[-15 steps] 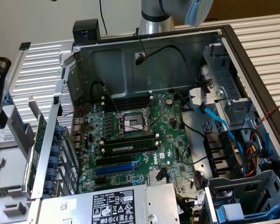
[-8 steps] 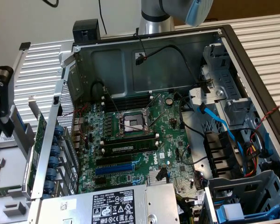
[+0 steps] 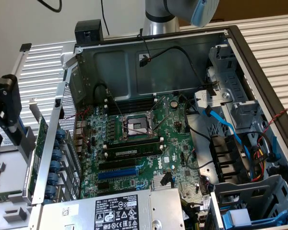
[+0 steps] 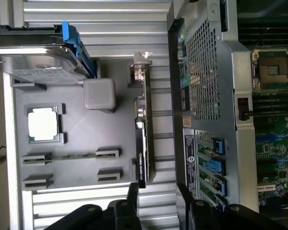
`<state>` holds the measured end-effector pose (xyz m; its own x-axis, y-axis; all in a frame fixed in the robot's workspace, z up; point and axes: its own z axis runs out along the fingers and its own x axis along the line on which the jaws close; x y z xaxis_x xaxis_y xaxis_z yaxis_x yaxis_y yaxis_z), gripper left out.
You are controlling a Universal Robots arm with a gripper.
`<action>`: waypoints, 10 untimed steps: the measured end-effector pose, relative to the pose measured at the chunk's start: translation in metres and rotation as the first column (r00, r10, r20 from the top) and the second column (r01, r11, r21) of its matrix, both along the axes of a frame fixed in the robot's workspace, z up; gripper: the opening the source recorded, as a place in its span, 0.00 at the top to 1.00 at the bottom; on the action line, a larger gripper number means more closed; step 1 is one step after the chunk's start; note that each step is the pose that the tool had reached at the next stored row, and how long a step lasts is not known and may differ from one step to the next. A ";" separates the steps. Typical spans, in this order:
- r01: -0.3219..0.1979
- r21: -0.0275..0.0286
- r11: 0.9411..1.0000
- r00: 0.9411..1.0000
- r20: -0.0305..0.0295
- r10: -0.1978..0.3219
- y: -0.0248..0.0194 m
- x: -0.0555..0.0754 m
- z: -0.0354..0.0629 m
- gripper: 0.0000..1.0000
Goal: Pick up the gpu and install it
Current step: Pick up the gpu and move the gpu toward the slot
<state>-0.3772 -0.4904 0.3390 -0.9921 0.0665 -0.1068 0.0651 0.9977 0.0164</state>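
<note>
Wrist view: end effector [image 4: 158, 189] spread, holding nothing, gpu [image 4: 142, 143] on edge nearby | exterior view: motherboard [image 3: 182, 143] in case [image 3: 125, 62]

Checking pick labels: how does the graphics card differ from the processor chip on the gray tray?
The graphics card stands on edge; the processor chip lies flat in a square recess. The card looks long and thin; the chip is square. The card is dark with green; the chip has a silver top. Both sit on the gray tray beside the computer case.

Case [image 3: 158, 62] bare metal; tray [image 4: 81, 139] matt grey plastic; gpu [image 4: 141, 143] bracket silver metal
</note>
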 end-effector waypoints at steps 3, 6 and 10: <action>0.000 0.000 1.000 1.000 0.002 0.000 0.0000 0.000 -0.0010 0.49; -0.001 0.000 1.000 1.000 0.005 0.001 0.0002 -0.001 -0.0011 0.43; -0.002 -0.003 1.000 0.998 0.056 0.002 0.0007 -0.004 -0.0015 0.43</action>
<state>-0.3809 -0.4898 0.3375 -0.9846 0.0642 -0.1627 0.0623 0.9979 0.0170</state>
